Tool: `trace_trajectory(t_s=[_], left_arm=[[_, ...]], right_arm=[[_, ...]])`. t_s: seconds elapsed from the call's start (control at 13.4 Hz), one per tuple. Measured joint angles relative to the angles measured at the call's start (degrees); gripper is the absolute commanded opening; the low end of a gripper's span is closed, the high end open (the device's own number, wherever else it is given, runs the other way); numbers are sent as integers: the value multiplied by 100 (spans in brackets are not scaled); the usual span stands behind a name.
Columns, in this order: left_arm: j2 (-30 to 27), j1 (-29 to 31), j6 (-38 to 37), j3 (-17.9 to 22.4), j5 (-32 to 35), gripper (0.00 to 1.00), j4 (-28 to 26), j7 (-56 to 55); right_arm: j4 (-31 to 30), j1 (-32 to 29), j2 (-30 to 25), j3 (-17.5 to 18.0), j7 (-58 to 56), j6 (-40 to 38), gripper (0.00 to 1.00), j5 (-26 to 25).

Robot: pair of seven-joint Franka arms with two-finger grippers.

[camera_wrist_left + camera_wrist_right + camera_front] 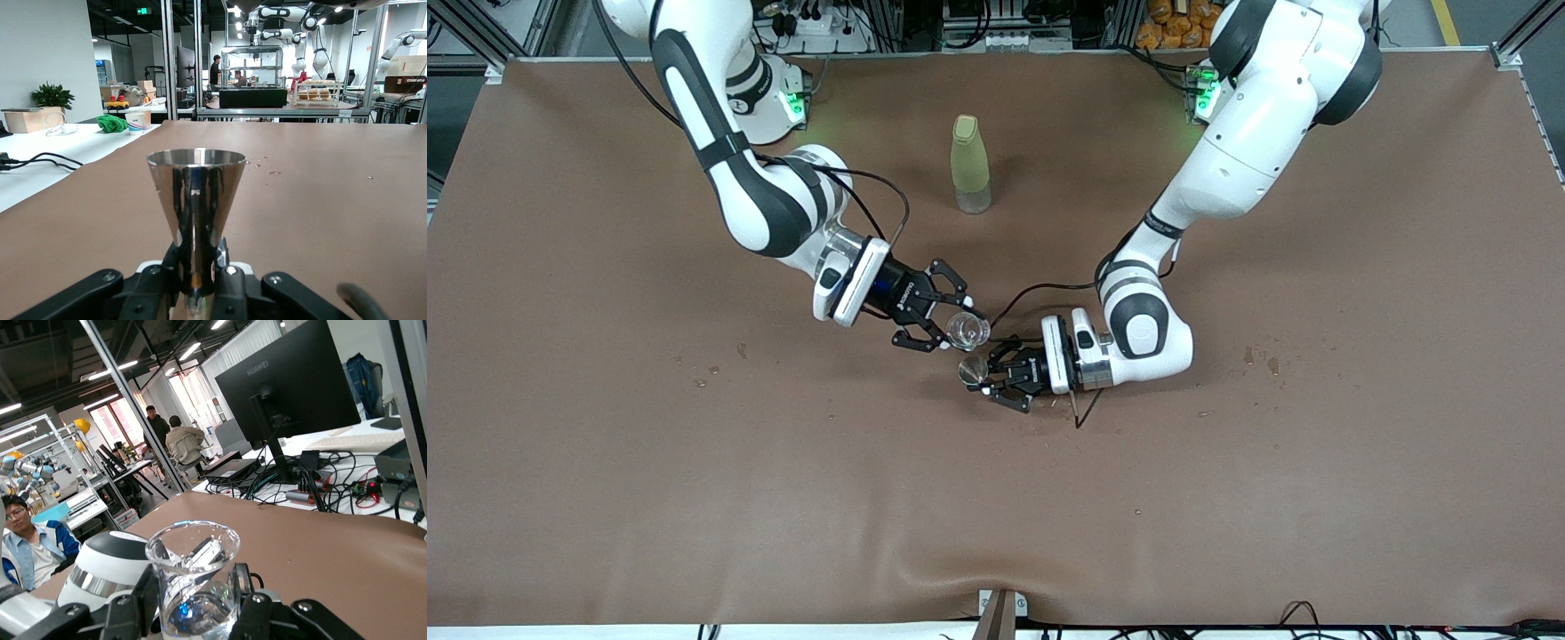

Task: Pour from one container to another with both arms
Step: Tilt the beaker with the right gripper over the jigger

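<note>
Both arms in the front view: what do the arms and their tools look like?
Both arms are glossy white with rounded black joint bands. The left arm and right arm each have a green light at the base and a black cable to the wrist. The left tool and right tool are small, black and fingered.

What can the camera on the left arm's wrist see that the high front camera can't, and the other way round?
Only the left wrist view shows the metal cup from the side: a shiny cone, upright, pinched at its narrow base.

Only the front view shows the right gripper holding a clear glass beaker, and a yellow-green bottle standing farther from the camera.

Both show the left gripper holding that cup, and the brown table.
</note>
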Motion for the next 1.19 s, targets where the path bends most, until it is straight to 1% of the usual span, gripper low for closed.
trace_trajectory(t_s=[0.3,0.67,0.97,1.19], left_arm=[[11,-49,60,9,-39,0,0,99],[17,-48,61,24,-153,0,0,99],[20,-49,61,25,-161,0,0,99],[21,-50,61,25,-161,0,0,99]], right_arm=[[45,1,206,5,238,2,6,97],[49,80,415,21,435,1,6,654],[48,123,492,21,504,50,6,703],[50,147,511,33,884,372,6,705]])
